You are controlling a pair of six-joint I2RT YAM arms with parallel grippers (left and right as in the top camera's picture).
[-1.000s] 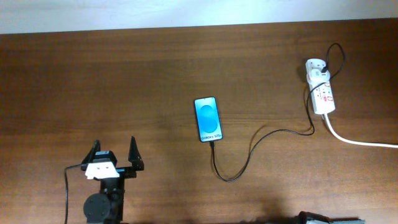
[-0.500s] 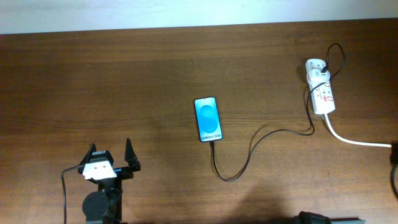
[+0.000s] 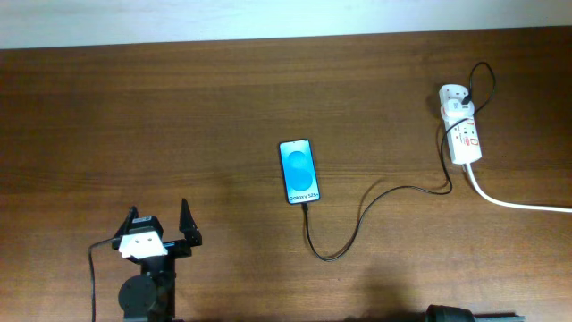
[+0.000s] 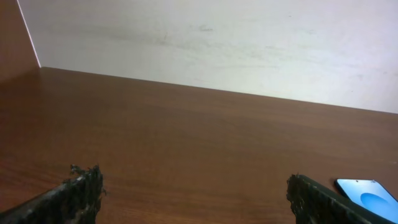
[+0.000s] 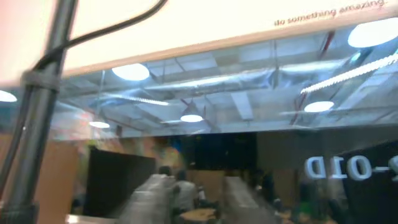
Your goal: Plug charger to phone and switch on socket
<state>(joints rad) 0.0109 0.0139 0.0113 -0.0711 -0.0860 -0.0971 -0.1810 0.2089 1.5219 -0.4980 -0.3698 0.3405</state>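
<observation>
Overhead, charger runs from phone to socket at far right; left end effector gapes empty, near left; right end effector out of view.

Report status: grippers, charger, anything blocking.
Left gripper open, empty, short of phone. Right gripper out of view. Charger tip at phone's bottom edge, seating unclear. Nothing blocking socket.

A slim black-framed smartphone with a blue screen lies mid-table on dark brown wood. A thin black cable loops from its lower edge to a white power strip at far right. The left gripper, fingers spread, sits lower left.
</observation>
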